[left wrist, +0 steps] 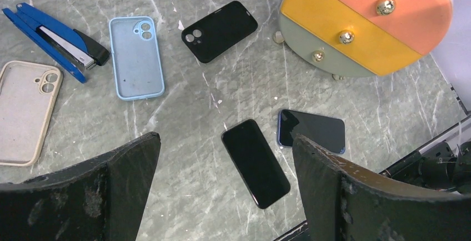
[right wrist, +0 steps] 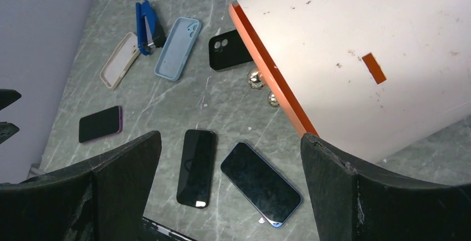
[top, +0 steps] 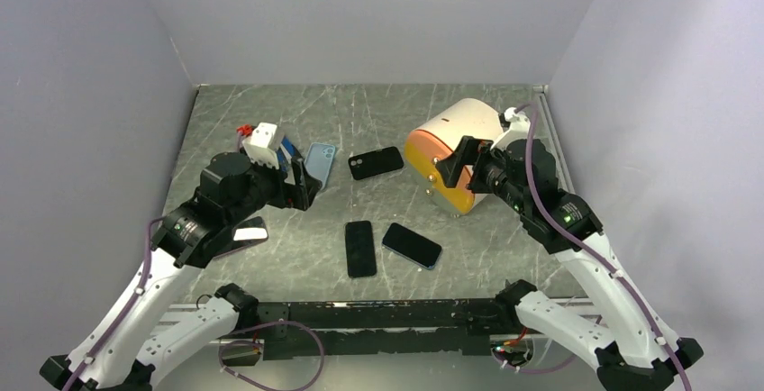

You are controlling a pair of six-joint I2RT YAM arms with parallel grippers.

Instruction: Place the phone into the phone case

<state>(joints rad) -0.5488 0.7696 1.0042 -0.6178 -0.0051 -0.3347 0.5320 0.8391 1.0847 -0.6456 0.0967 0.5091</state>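
Note:
A black phone (top: 360,249) and a blue-edged phone (top: 412,245) lie face up at the table's front middle. A purple-edged phone (top: 241,231) lies by the left arm. A light blue case (top: 320,162) and a black case (top: 376,162) lie farther back. A beige case (left wrist: 25,110) shows in the left wrist view. My left gripper (top: 302,188) is open and empty, held above the table near the light blue case. My right gripper (top: 455,166) is open and empty, held in front of the drawer box. The right wrist view shows the black phone (right wrist: 196,167) and the blue-edged phone (right wrist: 261,183) below its fingers.
A white, orange and yellow drawer box (top: 455,148) with metal knobs stands at the back right. A blue stapler (left wrist: 53,41) lies between the beige and light blue cases. Grey walls enclose the table on three sides.

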